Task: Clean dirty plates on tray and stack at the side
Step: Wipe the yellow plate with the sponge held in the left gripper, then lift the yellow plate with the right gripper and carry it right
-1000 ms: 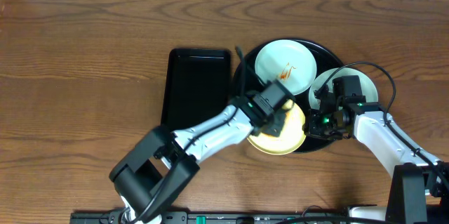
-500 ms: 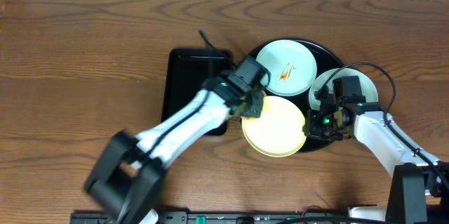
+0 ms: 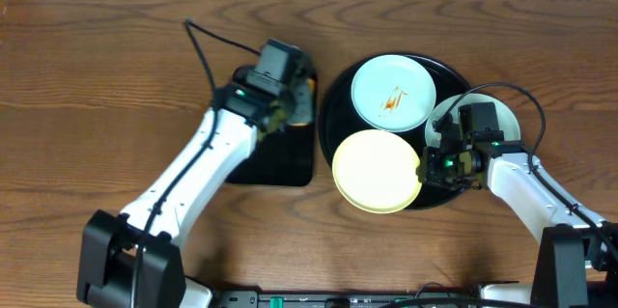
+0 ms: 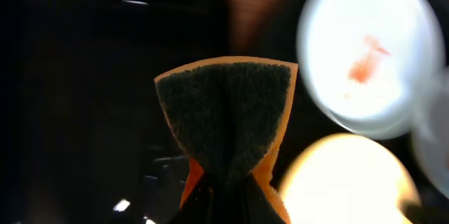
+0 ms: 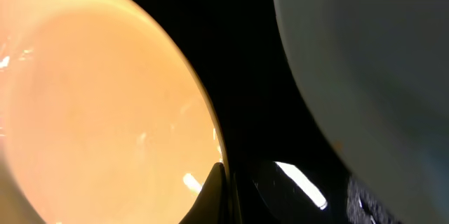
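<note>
The round black tray holds three plates. A mint-white plate with an orange-red smear lies at the back, and also shows in the left wrist view. The pale yellow plate lies at the front, overhanging the rim, with no smear that I can see. A second mint-white plate at the right is partly hidden by my right arm. My right gripper is shut on the yellow plate's right rim. My left gripper is shut on a green-and-orange sponge above the rectangular tray.
A smaller rectangular black tray lies left of the round tray, under my left gripper. Dark brown wood tabletop spreads to the left and back. A black cable loops up from the left arm.
My left gripper has swung with the sponge off the yellow plate, left and back to over the rectangular tray. The yellow plate now shows whole. My right arm has not moved.
</note>
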Controlling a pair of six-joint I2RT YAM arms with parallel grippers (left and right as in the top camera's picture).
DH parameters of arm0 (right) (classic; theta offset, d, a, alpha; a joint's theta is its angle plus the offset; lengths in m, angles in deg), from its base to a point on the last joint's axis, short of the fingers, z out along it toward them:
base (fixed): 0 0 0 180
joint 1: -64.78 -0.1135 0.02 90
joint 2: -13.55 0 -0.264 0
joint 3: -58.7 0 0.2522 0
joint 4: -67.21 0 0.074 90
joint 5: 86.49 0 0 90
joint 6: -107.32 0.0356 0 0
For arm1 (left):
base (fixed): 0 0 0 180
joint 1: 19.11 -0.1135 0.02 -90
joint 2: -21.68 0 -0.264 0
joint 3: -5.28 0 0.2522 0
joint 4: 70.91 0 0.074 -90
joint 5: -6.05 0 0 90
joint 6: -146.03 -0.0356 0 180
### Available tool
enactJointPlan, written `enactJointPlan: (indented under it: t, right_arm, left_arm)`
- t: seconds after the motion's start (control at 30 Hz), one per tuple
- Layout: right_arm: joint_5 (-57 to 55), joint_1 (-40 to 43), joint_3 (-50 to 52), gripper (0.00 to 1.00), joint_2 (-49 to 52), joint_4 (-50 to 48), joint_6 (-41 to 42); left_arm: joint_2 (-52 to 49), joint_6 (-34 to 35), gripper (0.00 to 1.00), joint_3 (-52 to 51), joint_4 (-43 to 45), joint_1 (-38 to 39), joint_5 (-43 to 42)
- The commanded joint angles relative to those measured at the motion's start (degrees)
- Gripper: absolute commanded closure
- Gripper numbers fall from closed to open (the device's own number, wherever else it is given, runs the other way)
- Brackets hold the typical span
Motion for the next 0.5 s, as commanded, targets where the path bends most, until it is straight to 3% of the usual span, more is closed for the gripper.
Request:
enactJointPlan:
  t: [0.0,0.23,0.47]
  right_arm:
    - [2.3,-0.5,-0.3,0.99,-0.8,-0.5,-1.8]
    - [-1.4,-0.5,-1.0,0.99,-9.6,-0.2,-2.7]
    - [-20.9,-0.6,-1.1,0.99,-20.5,-1.1,-5.2]
  left_arm:
    - [-0.7,-1.4,0.92,0.5,-0.2,-3.4,3.4]
    - [-1.9,-2.9,0.92,0.3,-0.6,-8.8,4.4]
    - [-2.0,-4.8,0.93,-1.1,-0.1,-10.1,4.1]
